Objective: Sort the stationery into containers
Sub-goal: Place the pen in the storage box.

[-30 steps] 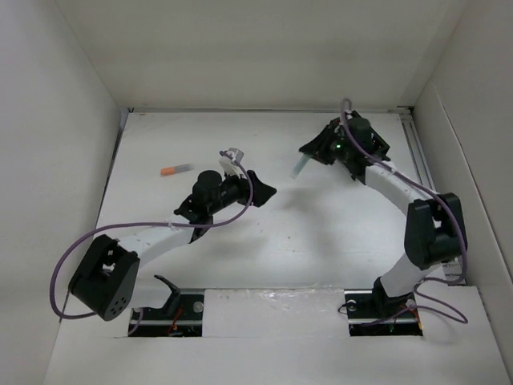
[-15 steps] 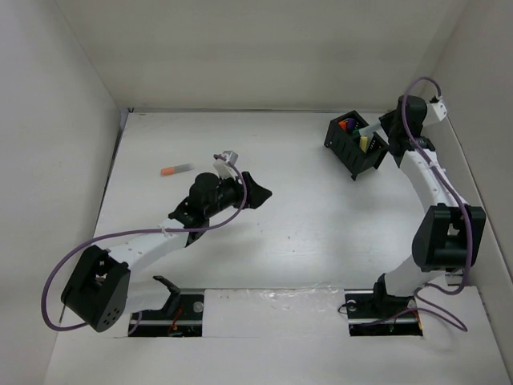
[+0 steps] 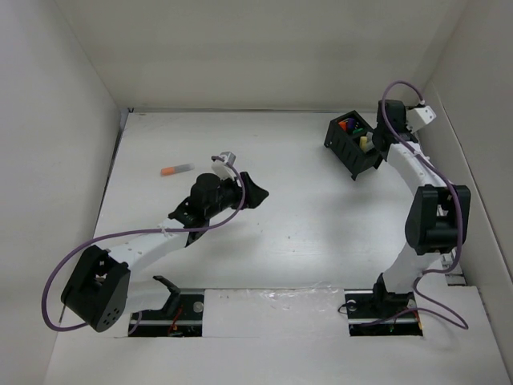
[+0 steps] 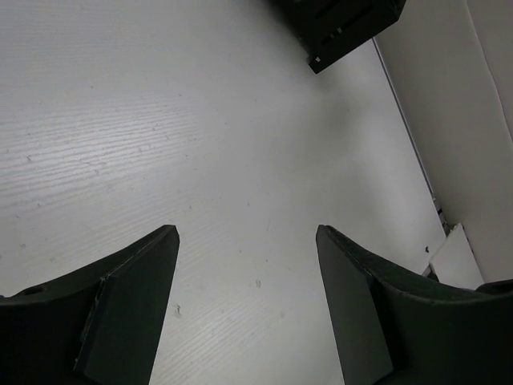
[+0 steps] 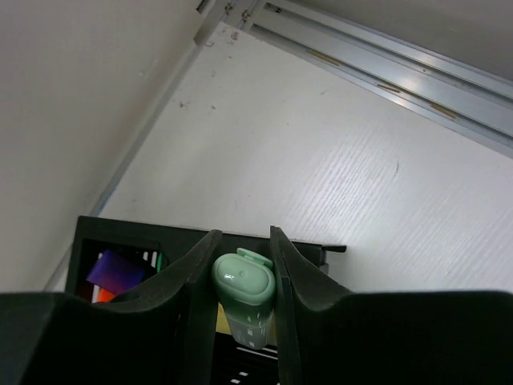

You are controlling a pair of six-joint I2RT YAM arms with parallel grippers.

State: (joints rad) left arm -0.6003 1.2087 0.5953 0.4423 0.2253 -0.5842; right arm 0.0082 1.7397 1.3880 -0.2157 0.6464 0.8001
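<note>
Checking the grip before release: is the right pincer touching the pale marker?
Touching. Right wrist view: the right pincer clamps the pale marker, both fingers flush against its sides.

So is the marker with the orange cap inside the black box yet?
No, the orange-capped marker lies out on the table, far to the left of the black box.

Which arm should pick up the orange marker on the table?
Left, probably. The open left gripper is nearer the orange marker; the right gripper is shut on a pale marker at the black box.
</note>
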